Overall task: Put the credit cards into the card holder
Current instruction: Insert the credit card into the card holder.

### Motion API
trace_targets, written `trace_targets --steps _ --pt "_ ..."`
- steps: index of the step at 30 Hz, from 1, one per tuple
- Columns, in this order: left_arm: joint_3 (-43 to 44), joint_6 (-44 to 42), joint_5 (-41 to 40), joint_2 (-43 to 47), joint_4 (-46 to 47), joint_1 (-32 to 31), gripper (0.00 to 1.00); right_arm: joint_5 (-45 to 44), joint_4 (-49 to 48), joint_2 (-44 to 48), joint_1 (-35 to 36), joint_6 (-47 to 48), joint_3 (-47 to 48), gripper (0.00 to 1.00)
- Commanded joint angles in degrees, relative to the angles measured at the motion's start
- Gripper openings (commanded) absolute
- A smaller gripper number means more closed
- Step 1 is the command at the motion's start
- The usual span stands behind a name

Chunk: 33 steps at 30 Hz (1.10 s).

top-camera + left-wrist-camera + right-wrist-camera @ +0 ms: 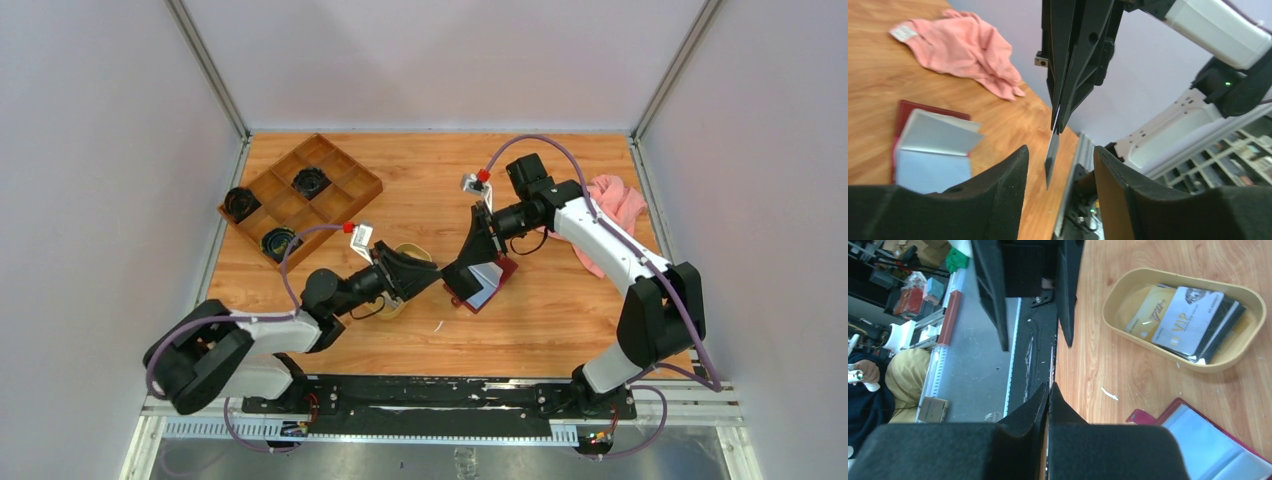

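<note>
Standing nearest, left gripper (1060, 165): its two fingers are spread apart. The free end of a thin credit card (1052, 150) is seen in line with the gap between them, and no contact with either finger can be seen.
Right gripper (1058, 125): its fingers are pressed together on the credit card, which is pinched by one end. The card is seen edge-on, like a thin line, pointing toward the left gripper.
Meeting place: the two grippers are found tip to tip above the table (420, 170), between the tray and the card holder.
Tray (1233, 362): an oval tan tray is placed just beside the left gripper. More credit cards (1188, 320) are stacked in it, with a greyish-white one on top, a gold one partly under it and dark ones below.
Card holder (485, 285): it is laid open on the table just beside the right gripper. Its grey-blue inside is turned up and a dark red border is seen around it. The pinched card is kept apart from it and is not inserted.
Cloth (615, 205): a pink cloth is crumpled farther back, near the right arm.
Box (300, 195): a brown compartmented box is placed at the far left, and dark round objects (311, 182) are seen in three of its compartments.
</note>
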<state>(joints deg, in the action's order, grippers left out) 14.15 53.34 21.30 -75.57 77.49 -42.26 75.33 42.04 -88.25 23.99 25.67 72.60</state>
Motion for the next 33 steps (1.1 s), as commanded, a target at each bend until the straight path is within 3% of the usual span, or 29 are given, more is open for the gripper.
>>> trace_targets --steps 1,3,5,11,23,33 --pt "-2.23 -6.65 -7.42 8.41 -12.38 -0.45 0.55 -6.72 0.82 -0.65 -0.54 0.53 0.59 0.0" --pt "-2.19 -9.47 -10.0 13.44 -19.69 -0.96 0.58 -12.94 -2.17 -0.94 -0.67 -2.11 -0.34 0.0" --pt "-2.92 -10.07 -12.25 14.87 -21.39 -2.16 0.61 -17.21 -5.36 -1.73 -0.78 -5.14 -1.53 0.0" --pt "0.9 -8.38 -15.24 5.99 -21.33 -8.46 0.57 -27.27 -9.29 -3.95 -1.16 -8.0 -1.5 0.0" --pt "16.49 -8.82 -16.56 -17.68 -21.24 -13.52 0.4 -30.02 -10.39 -9.31 -4.87 -9.19 -1.93 0.0" --pt "20.18 -9.91 -20.9 -28.76 -21.28 -14.08 0.29 -32.6 -10.4 -10.95 -6.15 -9.52 -2.34 0.0"
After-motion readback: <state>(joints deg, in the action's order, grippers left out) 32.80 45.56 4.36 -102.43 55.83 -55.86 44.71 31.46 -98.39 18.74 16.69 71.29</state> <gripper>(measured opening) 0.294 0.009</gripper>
